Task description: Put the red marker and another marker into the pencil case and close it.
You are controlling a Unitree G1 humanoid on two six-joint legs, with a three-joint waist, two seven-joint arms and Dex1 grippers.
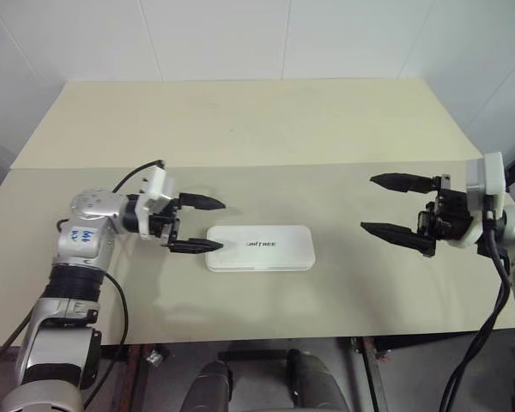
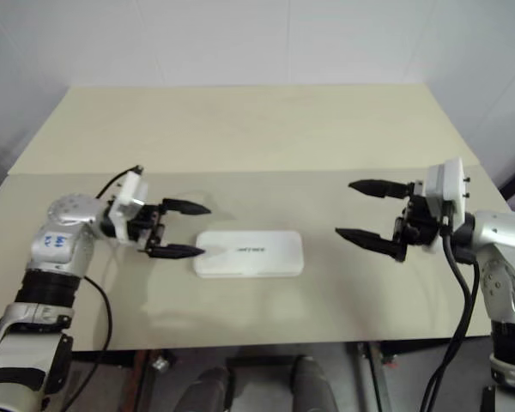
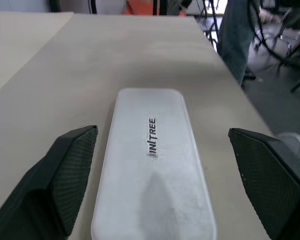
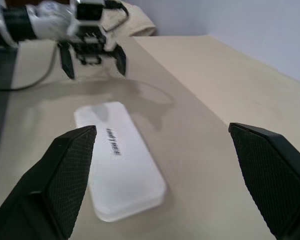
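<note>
Fingers spread wide on both sides, 2 per gripper, nothing held. Left gripper [image 1: 208,225] sits lower left of centre, its lower finger tip [image 1: 208,245] at the short left end of the pencil case [image 1: 259,248]. 1 case only, lid shut, lying flat near the desk [image 1: 240,129] front edge, centre frame. Right gripper [image 1: 384,205] mid right, well apart from case. Far half of desk bare.

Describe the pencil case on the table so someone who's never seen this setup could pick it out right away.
Look at the beige table, toward its near edge, between the left gripper and the right gripper. The pencil case lies flat there, lid closed, close to the left gripper's fingertips. It is a white rounded rectangle with dark UNITREE lettering, the one loose object on the tabletop.
</note>
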